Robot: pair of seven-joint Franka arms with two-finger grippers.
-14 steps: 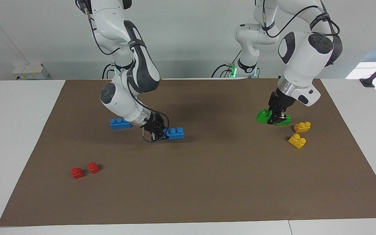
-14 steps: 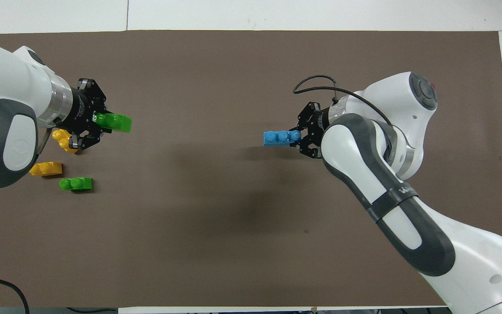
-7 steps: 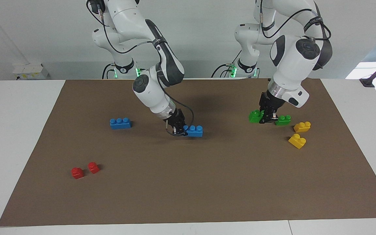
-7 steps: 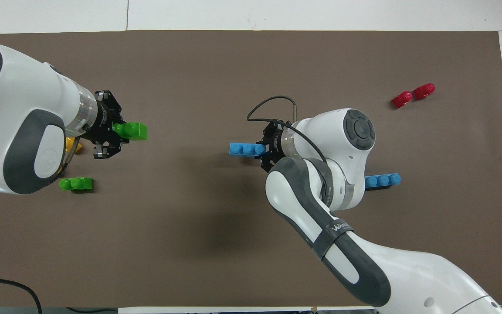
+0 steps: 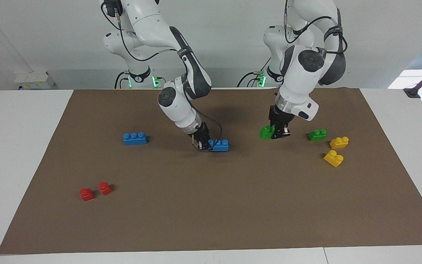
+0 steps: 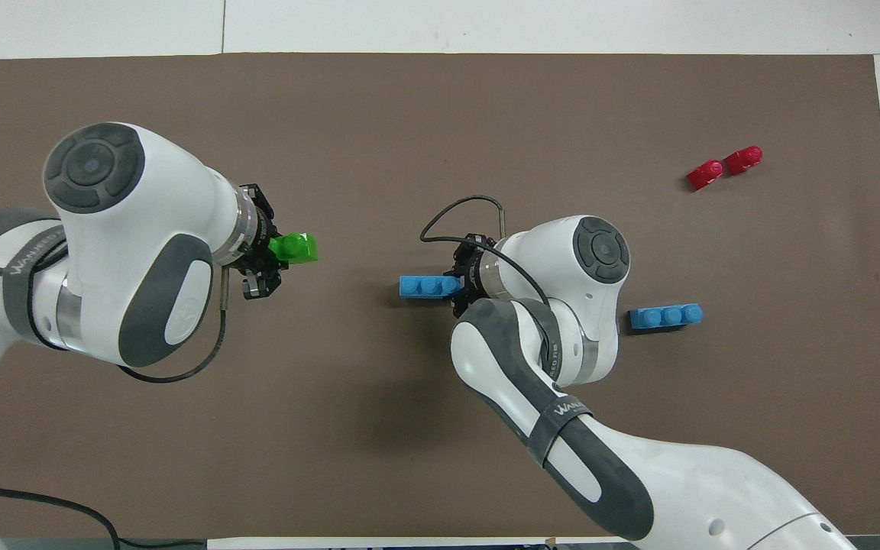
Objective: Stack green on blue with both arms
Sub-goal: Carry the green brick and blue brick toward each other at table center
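Step in hand: bringing the bricks together. The left gripper (image 5: 279, 132) grips the green brick (image 5: 266, 132) above the mat (image 5: 233, 205). The right gripper (image 5: 204, 143) grips the blue brick (image 5: 219, 145) at the mat, at the green's 9 o'clock in the facing view. Next: align studs, then press down.

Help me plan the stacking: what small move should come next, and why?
Probably carry the green brick, held by the left gripper, sideways toward the blue brick that the right gripper holds at mat level; a gap separates them.
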